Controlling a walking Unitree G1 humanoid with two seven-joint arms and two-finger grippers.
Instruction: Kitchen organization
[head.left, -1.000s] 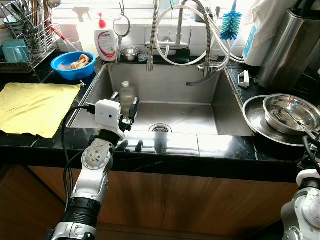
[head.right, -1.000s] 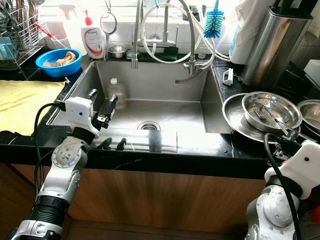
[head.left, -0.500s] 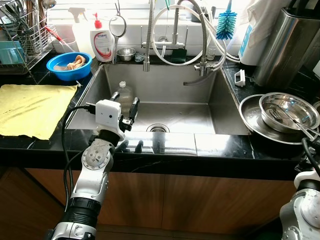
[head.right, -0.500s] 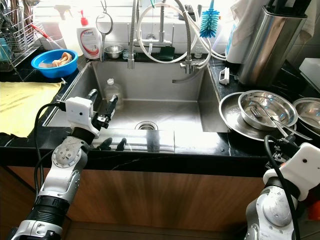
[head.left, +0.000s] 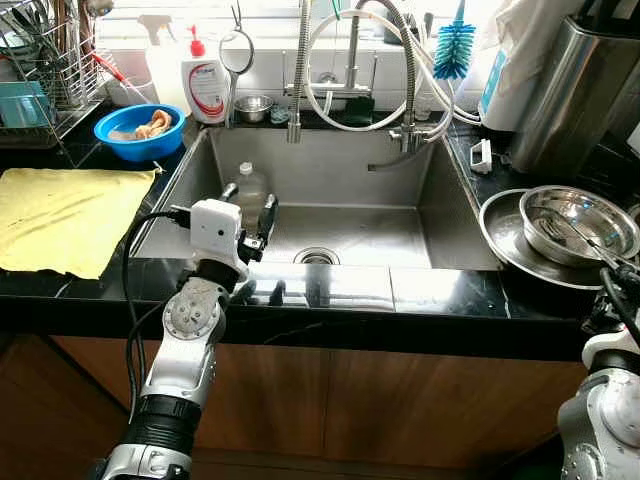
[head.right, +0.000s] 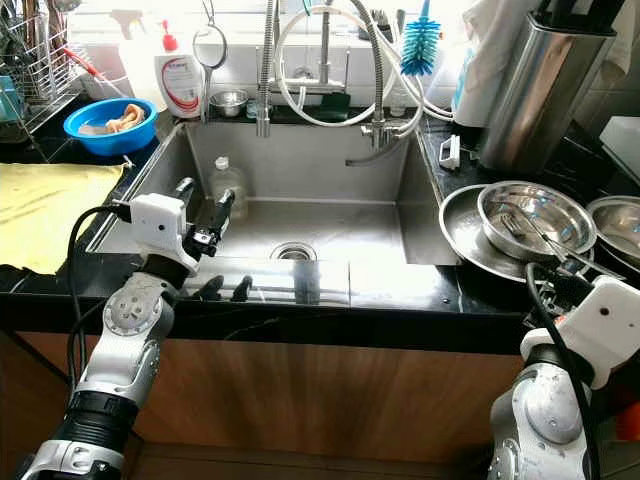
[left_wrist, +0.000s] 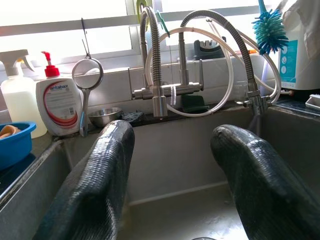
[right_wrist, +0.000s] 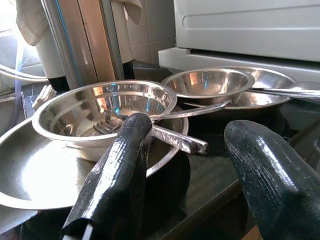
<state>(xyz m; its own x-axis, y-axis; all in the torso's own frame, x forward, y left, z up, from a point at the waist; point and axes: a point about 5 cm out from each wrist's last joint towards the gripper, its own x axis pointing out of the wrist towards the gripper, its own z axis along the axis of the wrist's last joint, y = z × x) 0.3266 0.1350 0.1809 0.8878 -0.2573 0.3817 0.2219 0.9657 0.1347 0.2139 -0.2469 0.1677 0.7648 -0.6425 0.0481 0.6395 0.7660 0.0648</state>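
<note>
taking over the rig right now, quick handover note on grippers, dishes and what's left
Left gripper: jaws open, empty, held over the steel sink's front left part, near the clear plastic bottle standing inside.
Right gripper: jaws open, empty, at the counter edge facing the steel bowl with forks on the wide steel plate.
Done: nothing gripped.
Left: bottle, steel bowls, blue plastic bowl, yellow cloth not yet handled.

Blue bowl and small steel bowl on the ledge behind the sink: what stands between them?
In the left eye view, a white soap pump bottle with a red top stands between the blue bowl and the small steel bowl.
</note>
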